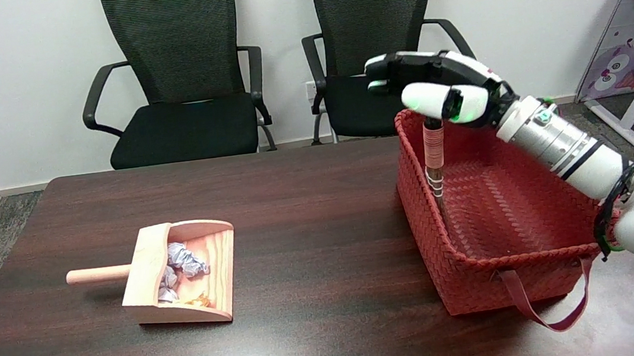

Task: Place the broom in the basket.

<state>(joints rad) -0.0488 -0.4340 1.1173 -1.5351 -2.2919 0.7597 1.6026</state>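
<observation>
Item: right hand (438, 89). Your hand hangs over the far left corner of the basket, fingers stretched toward the picture's left and thumb curled beneath them. The top of the broom's handle meets the underside of the hand; it appears pinched there, though the contact itself is hidden by the thumb.

Item: broom (435, 161). It stands nearly upright inside the basket, just beside the left wall. You see a pink-wrapped handle section, pale binding rings below it, and a dark lower part reaching down to the basket floor.

Item: basket (416, 214). Red, woven, rectangular, open-topped, on the right part of the table, with a loose strap handle drooping from its near wall.

Item: dustpan (215, 255). Pale wood, round handle pointing to the picture's left, well apart from the basket. Crumpled paper (186, 260) lies inside it.

Item: table (308, 203). Dark wood grain.

Item: chairs (179, 68). Two black mesh office chairs stand behind the table against a white wall.
</observation>
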